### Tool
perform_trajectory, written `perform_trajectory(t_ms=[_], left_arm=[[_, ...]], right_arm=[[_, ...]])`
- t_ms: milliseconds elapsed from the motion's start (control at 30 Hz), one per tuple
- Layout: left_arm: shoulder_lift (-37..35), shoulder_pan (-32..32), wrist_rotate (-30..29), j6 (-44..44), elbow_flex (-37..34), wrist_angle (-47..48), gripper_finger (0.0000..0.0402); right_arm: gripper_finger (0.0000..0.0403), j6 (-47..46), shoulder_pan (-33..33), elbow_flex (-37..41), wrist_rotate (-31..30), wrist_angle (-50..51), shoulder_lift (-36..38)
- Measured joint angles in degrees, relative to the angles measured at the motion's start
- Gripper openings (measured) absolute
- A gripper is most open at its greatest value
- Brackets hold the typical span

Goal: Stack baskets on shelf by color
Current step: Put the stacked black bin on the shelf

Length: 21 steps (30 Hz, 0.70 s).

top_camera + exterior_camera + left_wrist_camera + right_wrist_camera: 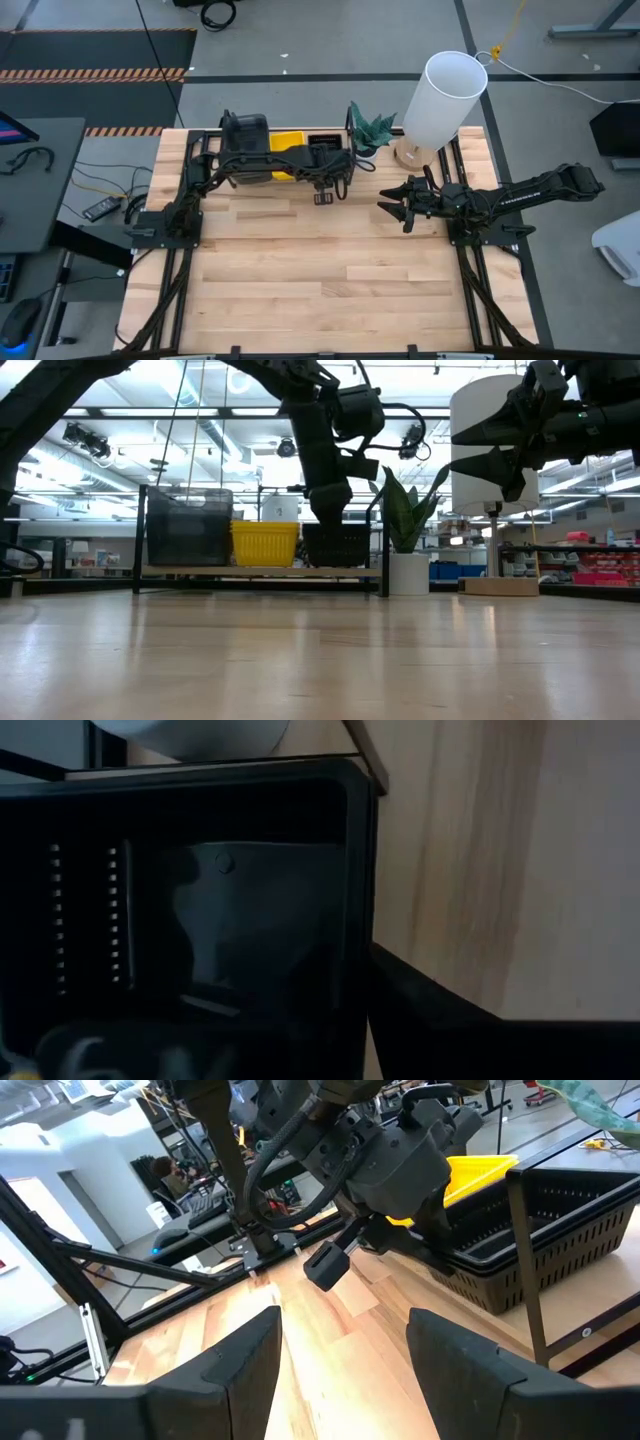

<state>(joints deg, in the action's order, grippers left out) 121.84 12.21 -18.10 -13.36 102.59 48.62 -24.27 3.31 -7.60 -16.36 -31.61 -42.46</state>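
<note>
The shelf (260, 571) stands along the table's far edge. It carries a grey basket stack (190, 525), a yellow basket (265, 543) and a black mesh basket (340, 545), each resting on its base. My left gripper (330, 510) reaches down at the black basket's (325, 143) near side and is slightly open. My right gripper (395, 200) hangs open above the table's right half, away from the shelf; it also shows in the low view (490, 450). My left arm hides only a strip of the grey stack from above. My left gripper is opening at the black basket's near side wall (355, 870), one finger inside the basket (250, 940) and one outside (450, 1030). The fingers come from above, slanting toward the far edge. The basket sits level on the shelf.
A green plant (405, 510) in a white pot stands just right of the shelf's end frame. A tall white cylinder lamp (445, 95) on a wooden base (410, 155) stands beside it. Bare wooden tabletop (320, 270) spreads over the near half.
</note>
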Motion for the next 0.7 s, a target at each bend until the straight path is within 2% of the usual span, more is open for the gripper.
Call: perform_trajectory(t_ms=[200, 433, 700], left_arm=[[0.0, 0.0, -0.3, -1.4, 0.0, 0.0, 0.0083], [0.0, 0.0, -4.2, -1.2, 0.0, 0.5, 0.0106], [0.0, -0.2, -4.4, -0.5, 0.0, 0.7, 0.0119]], right_arm=[[0.0221, 0.0, 0.0, 0.0, 0.0, 0.0, 0.0], [0.0221, 0.0, 0.0, 0.0, 0.0, 0.0, 0.0], [0.0221, 0.0, 0.0, 0.0, 0.0, 0.0, 0.0]])
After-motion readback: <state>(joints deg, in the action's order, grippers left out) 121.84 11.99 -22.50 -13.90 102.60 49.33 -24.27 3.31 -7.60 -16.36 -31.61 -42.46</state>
